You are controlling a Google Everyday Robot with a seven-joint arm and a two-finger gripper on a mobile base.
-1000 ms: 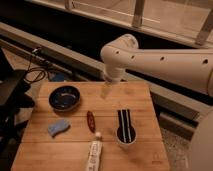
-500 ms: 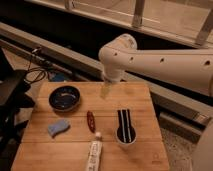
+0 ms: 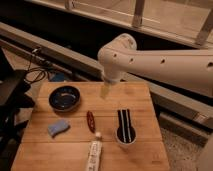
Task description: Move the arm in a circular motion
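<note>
Wooden tabletop (image 3: pixel 140 102) fills the lower half of the view, with a dark ledge and window frames behind it. Taking the dark bowl (image 3: pixel 64 97) as the landmark near the table's left edge: a small blue sponge (image 3: pixel 58 128) lies just in front of it, a reddish-brown oblong item (image 3: pixel 90 121) lies to its right and slightly nearer, a white tube (image 3: pixel 93 152) rests further forward of that, and a striped cup (image 3: pixel 125 130) stands well to the bowl's right.

Above and to the right of the bowl hangs the arm (image 3: pixel 165 65), its rounded elbow bent downward, with the gripper (image 3: pixel 105 91) at its pale yellowish tip poised over the back of the table, holding nothing I can make out.

Risk, as I judge it: a circle swept too low or too wide toward the front could clip the bowl or knock the upright cup over.
</note>
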